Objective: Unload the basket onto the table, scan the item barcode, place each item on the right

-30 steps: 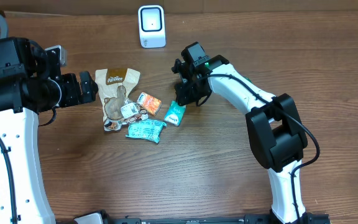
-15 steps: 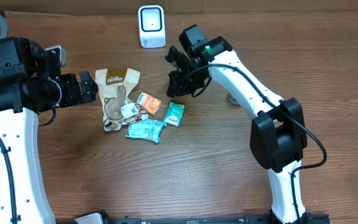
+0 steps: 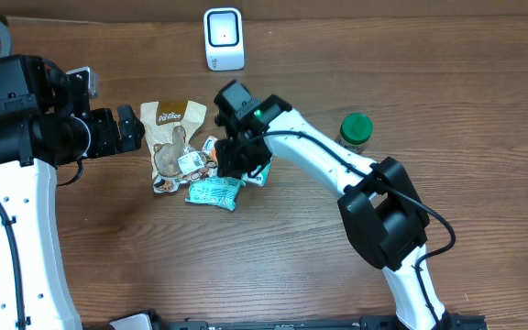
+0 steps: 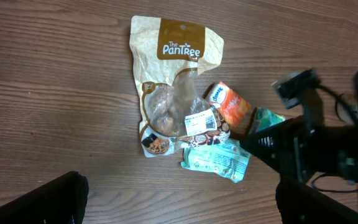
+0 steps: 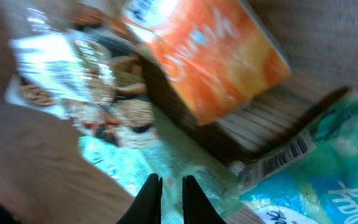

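Your right gripper, jaws nearly together and empty, sits over the pile with the orange packet just ahead of its tips, long axis skewed to them; left gripper, wide open, is farther off.

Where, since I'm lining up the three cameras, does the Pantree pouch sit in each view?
Overhead: the Pantree pouch lies left of centre, at the left of the pile.
Left wrist: the pouch is at top centre, its brown label uppermost.
Right wrist: upper left, blurred, showing only its clear lower end.
Shared landmark: the orange packet, beside the pouch's lower end.
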